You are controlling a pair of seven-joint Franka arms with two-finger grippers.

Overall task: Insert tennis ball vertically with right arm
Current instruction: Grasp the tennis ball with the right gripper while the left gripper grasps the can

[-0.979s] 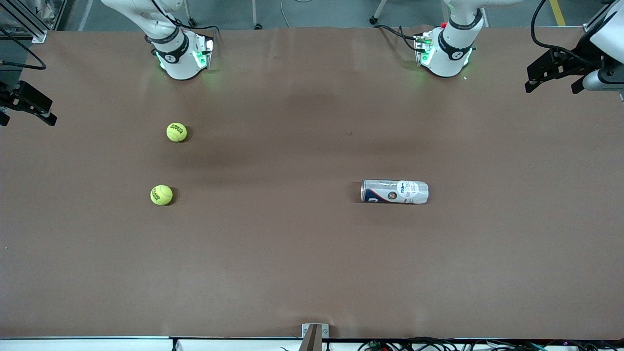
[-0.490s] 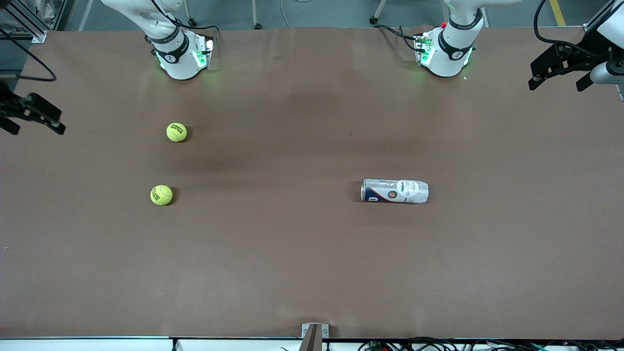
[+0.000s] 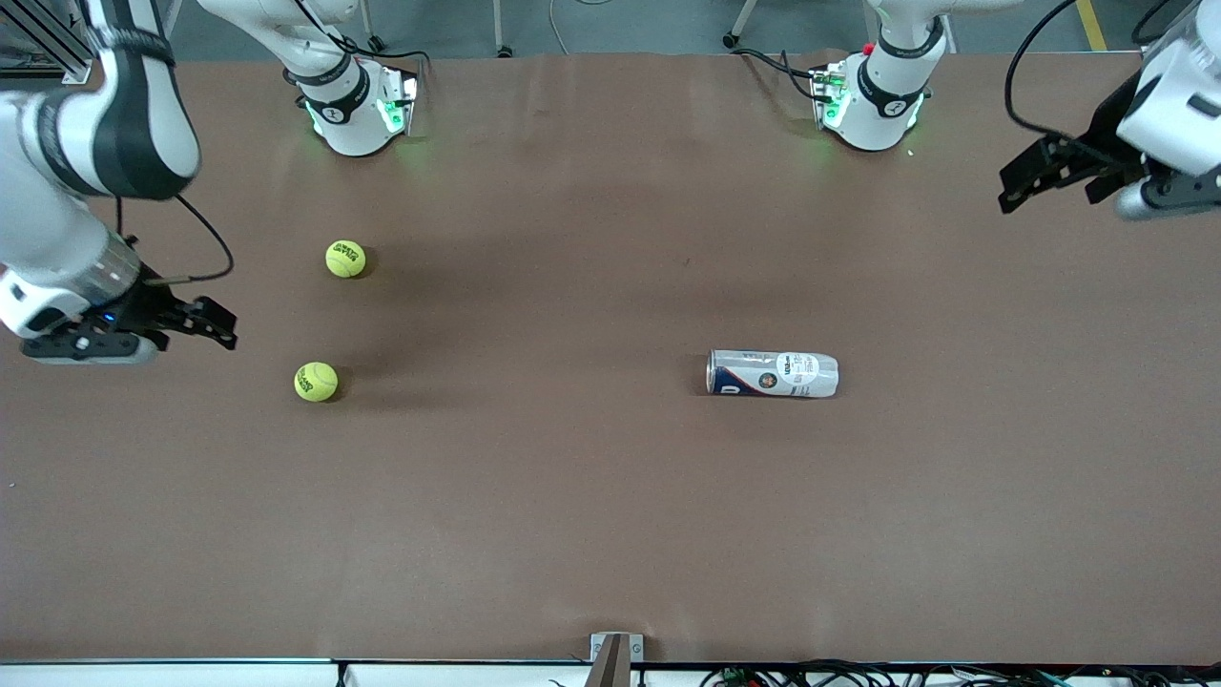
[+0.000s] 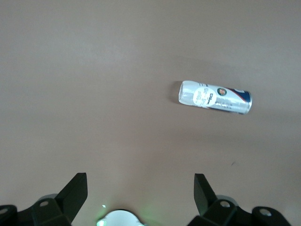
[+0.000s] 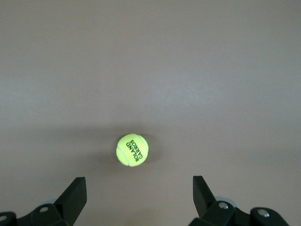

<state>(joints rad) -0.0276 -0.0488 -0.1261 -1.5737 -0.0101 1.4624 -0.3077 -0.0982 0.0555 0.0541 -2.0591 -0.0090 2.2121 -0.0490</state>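
Now right claw (image 3: 205, 322) open nr table edge (image 3: 38, 534).

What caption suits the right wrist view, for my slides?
Open right gripper above a yellow Roland Garros tennis ball on the brown table.

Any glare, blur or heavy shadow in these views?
Front view: even light, green glow at both bases, soft shadows beside the tennis balls and can. Left wrist view: can label washed pale. Right wrist view: ball print sharp, faint shadow band.
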